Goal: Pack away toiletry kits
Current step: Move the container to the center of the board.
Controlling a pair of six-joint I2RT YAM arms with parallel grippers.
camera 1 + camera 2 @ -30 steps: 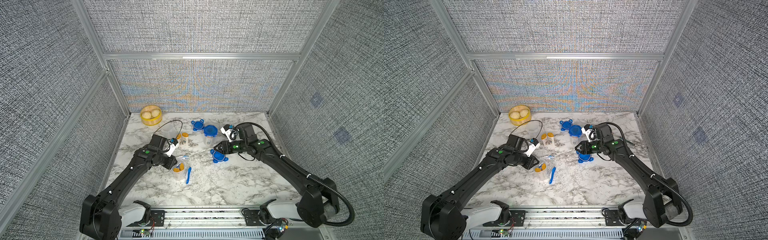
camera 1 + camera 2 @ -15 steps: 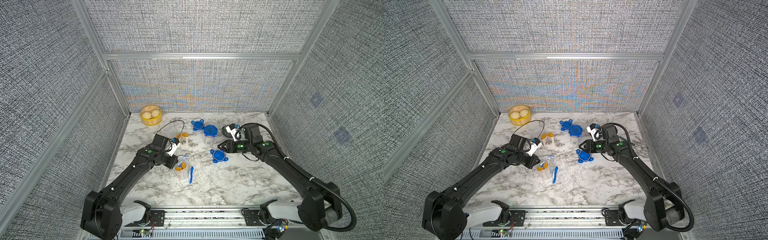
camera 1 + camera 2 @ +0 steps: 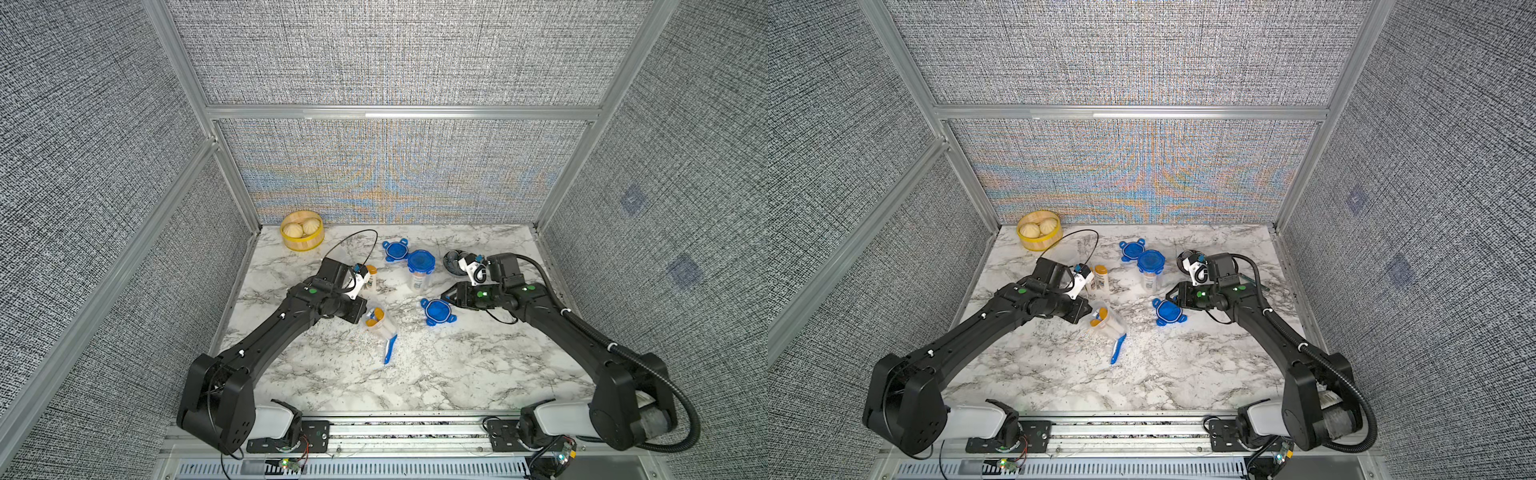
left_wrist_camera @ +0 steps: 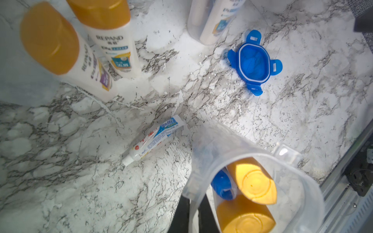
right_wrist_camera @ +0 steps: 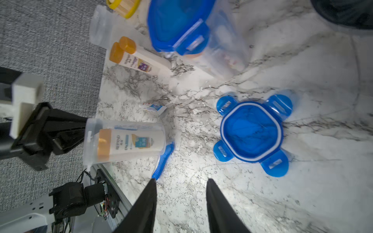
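Progress check, left to right over the white marble tabletop (image 3: 332, 386)

Back corner: round yellow steamer basket with buns (image 3: 302, 235). Not kit material, not counted.

Kit 3, not begun by my reading: empty clear plastic cup (image 5: 101, 26), upright, no lid. Near it, a pair of loose orange-capped white bottles (image 4: 113, 46) stands on the marble.

Kit 2, part packed: the left gripper (image 3: 1086, 309) has its jaws together on the rim of the tipped clear plastic cup (image 3: 1108, 322), mouth toward the gripper. Two more orange-capped bottles (image 4: 252, 183) sit inside. The blue plastic toothbrush (image 3: 390, 350) lies at the cup's base end, touching it. A blue piece shows through the wall in the left wrist view, so whether the brush is in or out I cannot tell. The small white toothpaste tube (image 4: 155, 137) lies flat on the marble just beside this cup, outside it.

Middle, back: loose blue four-tab clip lid (image 3: 395, 250), just beside the lidded clear plastic cup (image 3: 419, 280). This is kit 1: blue lid on, the tab that shows folded down, pale contents dimly visible. Counted as done.

Second loose blue four-tab lid (image 3: 437, 311), flat on the marble, near the tipped cup.

Over it the right gripper (image 5: 181, 180): jaws apart, nothing between them, hanging just beside that lid.

Dark grey flower-shaped dish (image 3: 452, 262) behind the right wrist, not kit material.

Left to do, as judged: tube into the tipped cup, stand it up, clip a lid. Then all of kit 3, whose brush and tube I cannot find
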